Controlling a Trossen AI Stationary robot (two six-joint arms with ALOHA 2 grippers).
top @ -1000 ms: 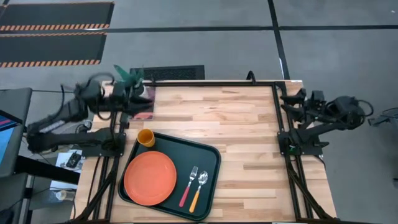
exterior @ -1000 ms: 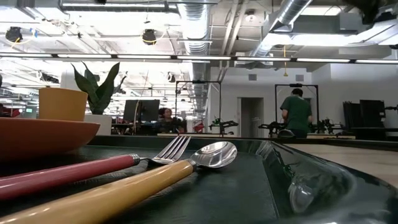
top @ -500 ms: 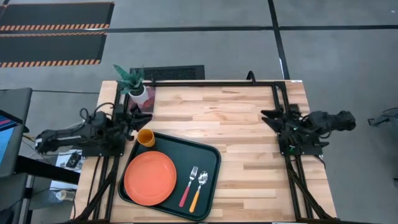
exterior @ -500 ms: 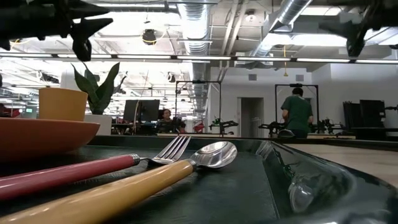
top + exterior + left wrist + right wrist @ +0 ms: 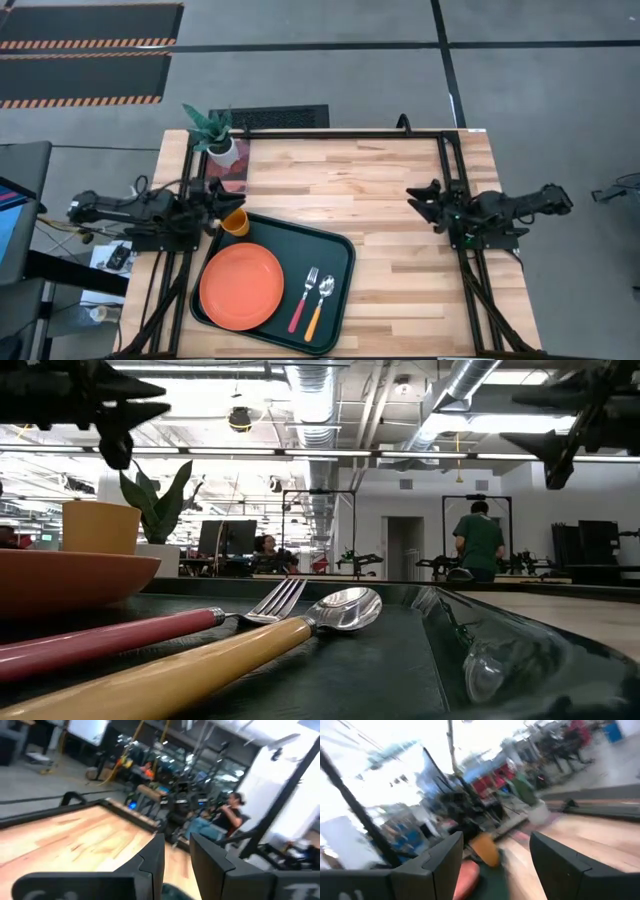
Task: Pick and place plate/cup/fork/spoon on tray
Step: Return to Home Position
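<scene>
The dark green tray (image 5: 335,250) lies at the table's near left. On it lie the orange-red plate (image 5: 241,286), the pink-handled fork (image 5: 303,300) and the orange-handled spoon (image 5: 320,300), side by side right of the plate. The orange-yellow cup (image 5: 235,221) stands upright at the tray's far left corner. My left gripper (image 5: 222,197) hovers just beyond the cup at the table's left edge, its fingers (image 5: 152,865) a narrow gap apart and empty. My right gripper (image 5: 420,198) hovers at the table's right side, open and empty, pointing toward the tray.
A white pot with a green plant (image 5: 222,150) stands at the table's far left corner, close behind my left gripper. Bare wood (image 5: 400,290) lies between the tray and my right arm. People show in the room beyond the table.
Both arms have come down and stretched out level. My left gripper has gone from beside the plant toward the table's near edge, ending beside the cup. My right gripper has gone toward the near edge and the table's left. The things on the tray have stayed put.
</scene>
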